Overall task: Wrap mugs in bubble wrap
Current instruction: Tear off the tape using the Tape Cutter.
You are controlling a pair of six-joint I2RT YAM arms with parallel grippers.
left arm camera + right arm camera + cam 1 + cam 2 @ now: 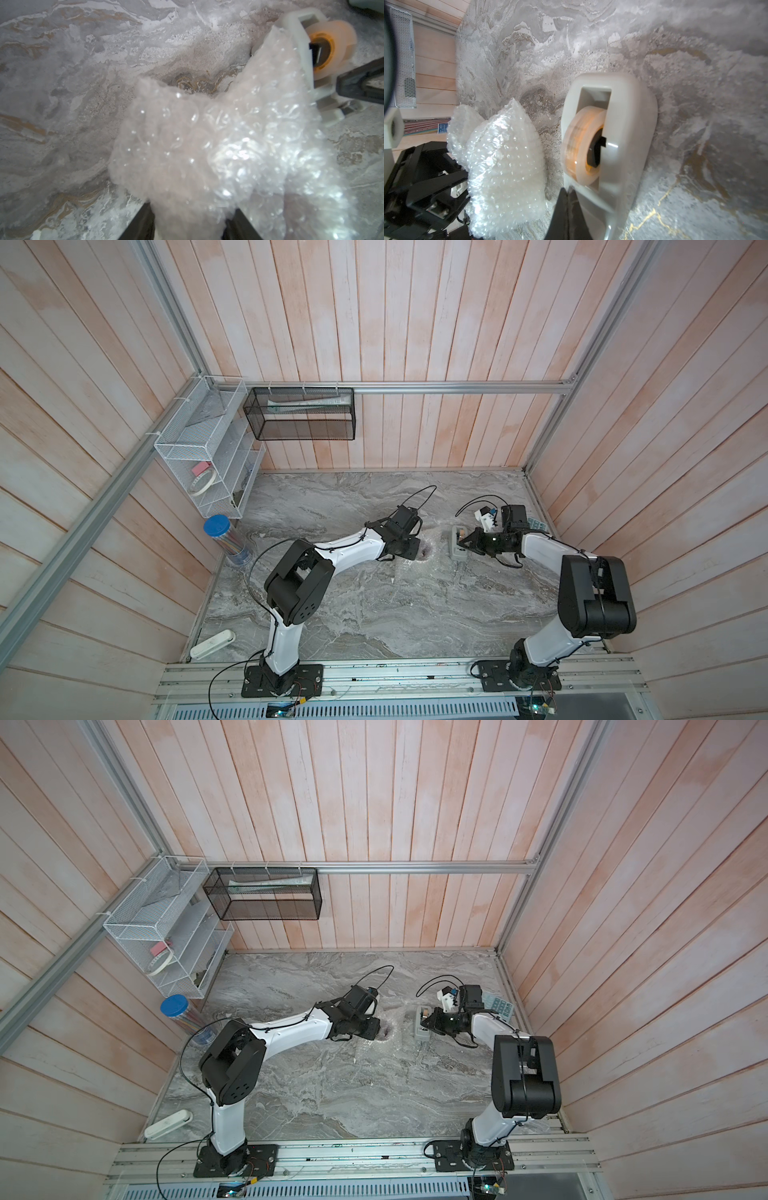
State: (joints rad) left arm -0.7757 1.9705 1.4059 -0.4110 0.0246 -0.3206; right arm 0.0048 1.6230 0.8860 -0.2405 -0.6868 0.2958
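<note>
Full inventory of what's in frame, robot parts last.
table: one, grey marble
bubble wrap: one, clear whitish, bunched mid-table
mug: one, only a dark red opening shows inside the wrap
tape dispenser: one, grey with clear tape, beside the wrap
white rack: one, wire, side wall, holding a tape ring
jar: one, clear with blue lid, table edge below the rack
black basket: one, mesh, back wall
white case: one, flat, near corner of the table
left gripper: one, black, closed on the bubble wrap
right gripper: one, black, shut, at the dispenser's end
</note>
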